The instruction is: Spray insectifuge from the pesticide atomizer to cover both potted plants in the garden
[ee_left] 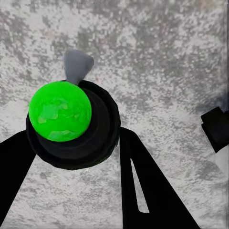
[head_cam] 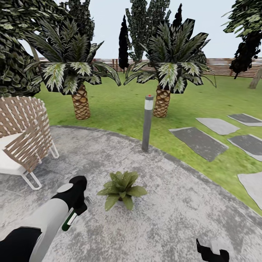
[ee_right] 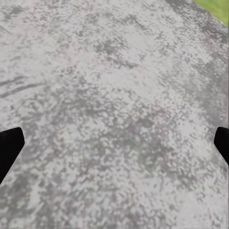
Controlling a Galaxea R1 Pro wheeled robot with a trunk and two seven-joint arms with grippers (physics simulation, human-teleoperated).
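Here the left gripper [head_cam: 74, 209] pinches the pesticide atomizer [head_cam: 69, 221] over the stone patio [head_cam: 163, 218], at nine o'clock from a potted plant [head_cam: 121, 189]. The right gripper [head_cam: 211, 254] hangs at five o'clock, fingers spread wide.

Open stone patio [head_cam: 174, 218] lies on all sides of the potted plant [head_cam: 122, 189]. Obstacles: the grey bollard lamp [head_cam: 147, 122] upright at the patio's far edge, behind the plant, and the wicker chair [head_cam: 22, 138] well apart at the left.
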